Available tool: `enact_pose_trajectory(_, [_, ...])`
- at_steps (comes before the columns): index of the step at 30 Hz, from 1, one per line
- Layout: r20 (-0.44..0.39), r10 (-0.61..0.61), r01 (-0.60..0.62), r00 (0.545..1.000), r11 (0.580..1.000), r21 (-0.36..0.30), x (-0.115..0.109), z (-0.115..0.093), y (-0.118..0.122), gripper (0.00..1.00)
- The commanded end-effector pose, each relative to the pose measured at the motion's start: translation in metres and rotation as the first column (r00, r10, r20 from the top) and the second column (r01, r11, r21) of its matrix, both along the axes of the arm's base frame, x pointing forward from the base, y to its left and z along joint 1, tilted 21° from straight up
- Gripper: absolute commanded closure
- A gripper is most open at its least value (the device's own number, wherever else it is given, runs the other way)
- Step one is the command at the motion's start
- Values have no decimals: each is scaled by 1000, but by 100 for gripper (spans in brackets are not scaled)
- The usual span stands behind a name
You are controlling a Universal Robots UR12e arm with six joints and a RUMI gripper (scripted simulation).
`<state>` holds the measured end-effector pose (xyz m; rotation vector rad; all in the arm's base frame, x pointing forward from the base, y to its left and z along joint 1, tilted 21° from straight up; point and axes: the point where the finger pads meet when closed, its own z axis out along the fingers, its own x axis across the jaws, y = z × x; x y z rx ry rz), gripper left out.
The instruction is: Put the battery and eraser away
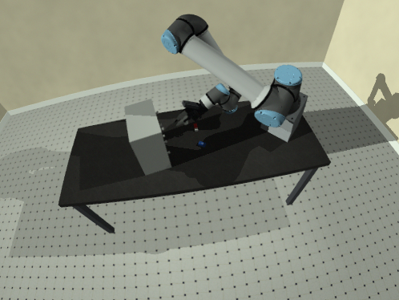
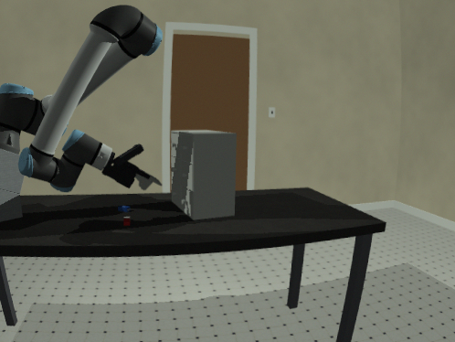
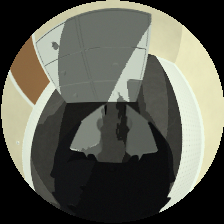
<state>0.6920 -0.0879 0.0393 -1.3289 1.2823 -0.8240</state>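
The grey chest (image 1: 146,136) stands upright on the black table, with its drawer fronts facing the arm; all drawers look shut. It also shows in the exterior view (image 2: 204,173) and fills the top of the wrist view (image 3: 100,55). My gripper (image 1: 176,122) (image 2: 153,181) hovers above the table a short way in front of the chest's drawer face, pointing at it. Its fingers stand narrow with nothing between them. A small red and white object (image 1: 195,128) and a small blue object (image 1: 201,143) lie on the table behind the gripper; I cannot tell which is the battery or the eraser.
The robot base (image 1: 286,116) is mounted at the table's far right corner. The two small objects also show in the exterior view, the red one (image 2: 126,221) and the blue one (image 2: 123,208), left of the chest. A brown door (image 2: 210,105) is behind the table.
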Motion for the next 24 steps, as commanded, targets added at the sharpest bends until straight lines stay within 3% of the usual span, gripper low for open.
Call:
enact_pose_trajectory(1, [0,0,0,1000,1000,0,7,-5,2,80])
enact_pose_trajectory(24, [0,0,0,1000,1000,0,54,-38,18,80])
